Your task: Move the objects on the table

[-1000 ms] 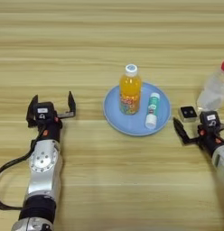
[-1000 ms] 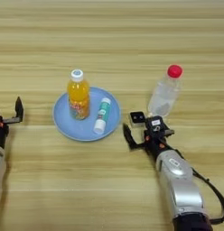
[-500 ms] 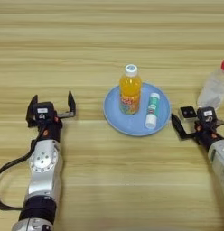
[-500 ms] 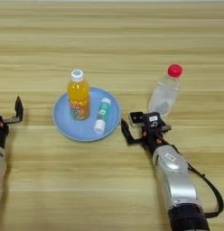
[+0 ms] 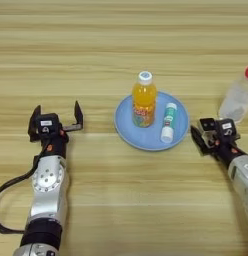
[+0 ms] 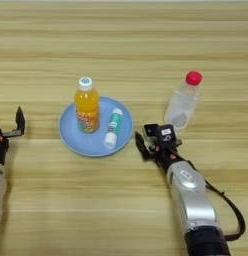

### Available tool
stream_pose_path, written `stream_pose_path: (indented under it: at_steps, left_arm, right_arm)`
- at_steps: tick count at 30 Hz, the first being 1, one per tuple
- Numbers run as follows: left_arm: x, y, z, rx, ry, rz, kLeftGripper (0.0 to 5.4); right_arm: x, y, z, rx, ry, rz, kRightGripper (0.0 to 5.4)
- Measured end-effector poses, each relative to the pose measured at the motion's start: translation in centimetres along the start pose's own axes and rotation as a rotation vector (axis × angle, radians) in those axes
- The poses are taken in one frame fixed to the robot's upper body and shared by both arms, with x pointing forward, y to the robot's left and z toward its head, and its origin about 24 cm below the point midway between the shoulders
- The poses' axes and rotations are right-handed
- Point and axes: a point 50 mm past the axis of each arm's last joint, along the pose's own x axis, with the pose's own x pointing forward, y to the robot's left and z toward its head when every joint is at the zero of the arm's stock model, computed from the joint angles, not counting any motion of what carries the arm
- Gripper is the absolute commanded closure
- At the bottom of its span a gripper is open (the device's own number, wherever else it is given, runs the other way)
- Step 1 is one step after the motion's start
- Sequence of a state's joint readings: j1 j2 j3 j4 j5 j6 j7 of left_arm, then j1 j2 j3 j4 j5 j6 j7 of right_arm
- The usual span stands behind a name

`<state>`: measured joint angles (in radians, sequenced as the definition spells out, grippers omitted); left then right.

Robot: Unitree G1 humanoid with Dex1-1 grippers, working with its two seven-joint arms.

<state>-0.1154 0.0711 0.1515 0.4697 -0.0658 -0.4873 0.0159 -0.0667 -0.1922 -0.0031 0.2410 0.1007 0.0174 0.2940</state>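
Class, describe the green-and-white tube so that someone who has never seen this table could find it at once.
Start at the round blue plate near the middle of the wooden table. Two things are on it: an upright orange juice bottle on the left and, just to its right, the green-and-white tube. The tube is the only one lying flat, slim, with a white cap at its near end.

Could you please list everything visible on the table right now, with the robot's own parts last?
Orange juice bottle: one, orange with white cap, upright on the plate.
Tube: one, green and white, lying on the plate, right of the juice bottle.
Plate: one, blue, round, mid-table.
Clear bottle: one, clear with red cap, right of the plate.
Table: one, light wood.
Left gripper: one, black, open, left of the plate.
Right gripper: one, black, between the plate and the clear bottle.
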Motion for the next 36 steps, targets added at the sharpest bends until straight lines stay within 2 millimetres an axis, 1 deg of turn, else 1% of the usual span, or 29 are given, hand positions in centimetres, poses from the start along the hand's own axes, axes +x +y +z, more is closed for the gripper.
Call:
stream_pose_path:
  at_steps: [2, 5, 8, 15, 21, 29, 36]
  left_arm:
    - [0.0, 0.0, 0.0, 0.0, 0.0, 0.0, 0.0]
    - [0.0, 0.0, 0.0, 0.0, 0.0, 0.0, 0.0]
    - [0.0, 0.0, 0.0, 0.0, 0.0, 0.0, 0.0]
    - [0.0, 0.0, 0.1, 0.0, -0.003, 0.0, 0.0]
    - [0.0, 0.0, 0.1, 0.0, -0.005, 0.001, 0.0]
    - [0.0, 0.0, 0.1, 0.001, -0.004, 0.001, 0.0]
    - [0.0, 0.0, 0.1, 0.001, -0.004, 0.001, 0.0]
  right_arm:
    - [-0.1, 0.1, 0.0, -0.002, 0.002, 0.003, 2.16]
    - [-0.2, 0.1, 0.0, -0.003, 0.007, 0.005, 2.59]
    - [-0.5, 0.2, 0.0, -0.005, 0.008, 0.007, 2.9]
    - [-0.9, 0.1, 0.0, -0.015, 0.017, 0.011, 2.92]
    - [-1.7, 0.0, 0.1, -0.021, 0.026, 0.058, 2.92]
    - [-3.6, 1.8, 0.0, -0.024, 0.027, 0.245, 2.92]
    - [-4.9, 4.4, -0.3, -0.079, 0.014, 0.433, 2.92]
